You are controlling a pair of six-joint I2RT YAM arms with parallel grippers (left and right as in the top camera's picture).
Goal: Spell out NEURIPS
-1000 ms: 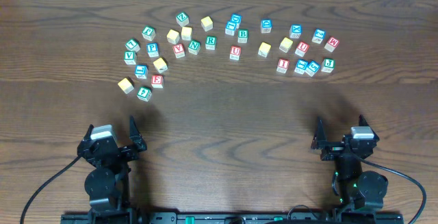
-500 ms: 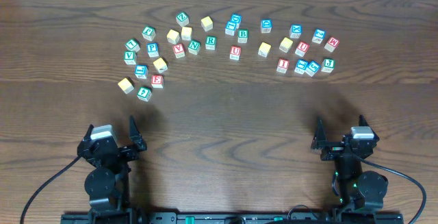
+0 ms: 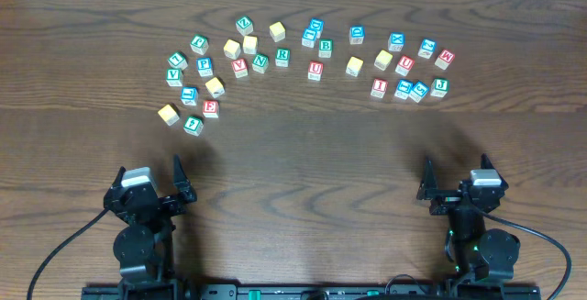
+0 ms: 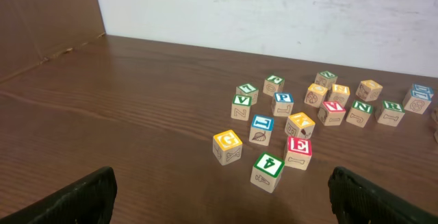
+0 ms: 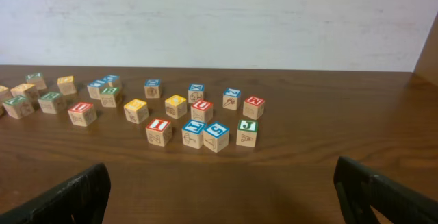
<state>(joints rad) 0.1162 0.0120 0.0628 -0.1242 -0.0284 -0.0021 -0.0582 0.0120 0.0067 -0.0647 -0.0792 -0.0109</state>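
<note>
left fingers (image 3: pixel 181 168), right fingers (image 3: pixel 426 173) released, empty | risk: green N (image 3: pixel 260 61) tight beside red V (image 3: pixel 240 65), I could bump or misgrab it

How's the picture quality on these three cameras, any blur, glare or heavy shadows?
Overhead: even light, sharp, faint shadows on the table beyond the left gripper and right gripper. Left wrist: the red E reads crisp, while the near fingers are dark and blurred. Right wrist: likewise, no glare.
</note>
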